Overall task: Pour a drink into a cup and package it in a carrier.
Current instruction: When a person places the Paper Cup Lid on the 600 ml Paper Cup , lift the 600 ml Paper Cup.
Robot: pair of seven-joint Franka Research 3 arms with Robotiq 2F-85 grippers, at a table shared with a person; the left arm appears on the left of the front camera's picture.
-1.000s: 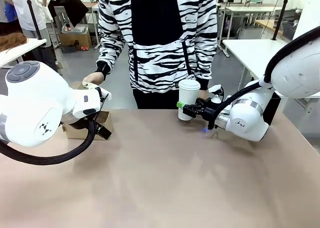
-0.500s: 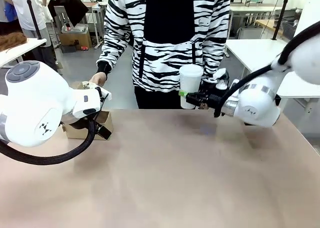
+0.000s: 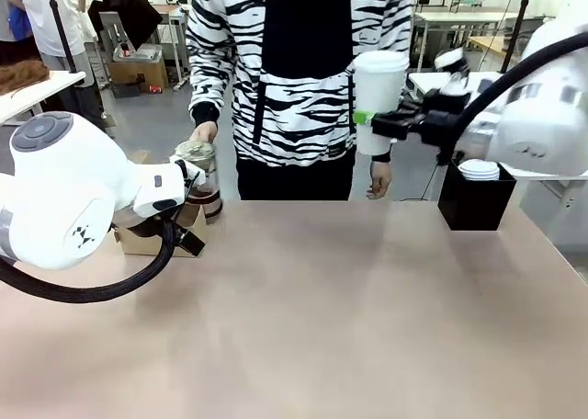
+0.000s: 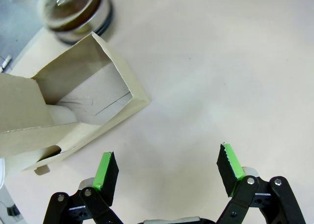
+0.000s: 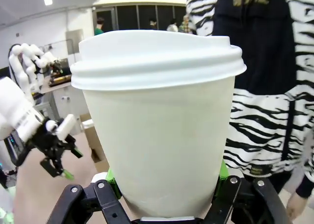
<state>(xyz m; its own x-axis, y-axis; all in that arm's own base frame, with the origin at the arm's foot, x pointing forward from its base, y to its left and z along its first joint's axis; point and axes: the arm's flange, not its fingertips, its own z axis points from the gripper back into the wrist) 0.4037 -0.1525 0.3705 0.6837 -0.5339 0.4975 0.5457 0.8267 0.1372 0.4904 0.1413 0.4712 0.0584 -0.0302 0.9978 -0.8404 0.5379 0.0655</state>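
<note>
Brown cardboard marks the carrier (image 4: 73, 101) near the table's (image 3: 303, 327) far left corner; the compartment I can see is empty. The left gripper (image 4: 167, 155) hovers just beside it, jaws spread wide, holding nothing. At the far edge next to the carrier, a person's hand (image 3: 204, 131) rests on a glass jar (image 3: 197, 166) of dark liquid. Farther right, the right gripper (image 5: 167, 175) clamps a white lidded cup (image 3: 378, 97) high above the table. Its contents are hidden, but I judge pouring done and packing left. A black box (image 3: 475, 203) topped with white lids stands at the far right edge, off the route. The jar, hand and left arm crowd the carrier.
</note>
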